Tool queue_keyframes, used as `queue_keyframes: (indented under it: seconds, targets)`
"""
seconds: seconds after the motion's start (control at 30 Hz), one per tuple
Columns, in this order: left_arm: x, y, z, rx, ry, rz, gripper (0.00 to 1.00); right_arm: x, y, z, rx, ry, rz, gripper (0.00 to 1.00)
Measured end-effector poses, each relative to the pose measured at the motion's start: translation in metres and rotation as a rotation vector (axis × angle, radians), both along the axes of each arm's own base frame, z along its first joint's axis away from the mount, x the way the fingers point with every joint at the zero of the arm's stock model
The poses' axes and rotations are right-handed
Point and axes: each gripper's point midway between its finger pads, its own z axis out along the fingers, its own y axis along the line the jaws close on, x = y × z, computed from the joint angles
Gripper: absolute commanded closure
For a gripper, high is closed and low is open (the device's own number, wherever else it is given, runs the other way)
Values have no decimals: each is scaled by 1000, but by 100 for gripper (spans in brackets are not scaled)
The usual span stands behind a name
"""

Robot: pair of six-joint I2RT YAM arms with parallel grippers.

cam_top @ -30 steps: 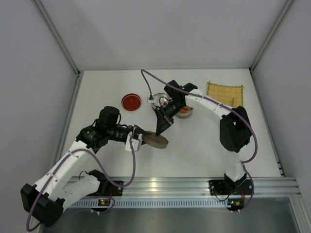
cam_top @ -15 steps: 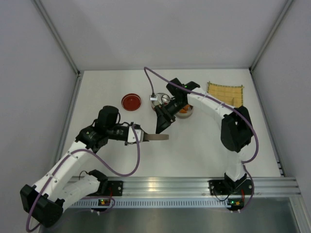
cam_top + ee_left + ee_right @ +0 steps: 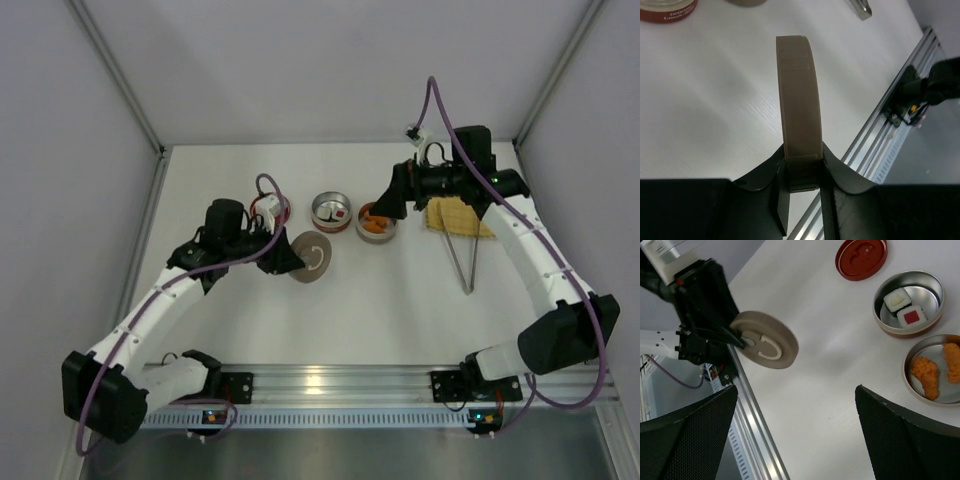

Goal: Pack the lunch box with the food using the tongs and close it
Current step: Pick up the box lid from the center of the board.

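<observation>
Left hand: pinching the tan lid by its rim, edge-up, clear of the desk.
Right hand: spread wide, holding nothing.
Food: orange pieces in the tin just below the right hand, rice rolls in the tin to its left.
Tongs: flat on the desk behind the right hand, open ends on the mat.
Risk: with only a thin rim grip, the lid could swivel or slip if it meets a tin off-centre, and that could tip food out.
</observation>
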Motion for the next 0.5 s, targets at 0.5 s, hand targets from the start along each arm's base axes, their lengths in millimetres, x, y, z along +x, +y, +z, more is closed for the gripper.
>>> queue_keyframes:
  seconds: [0.5]
  targets:
    - [51,0,0,-347,340,293,100,-50,57,-51,-31,174,90,4]
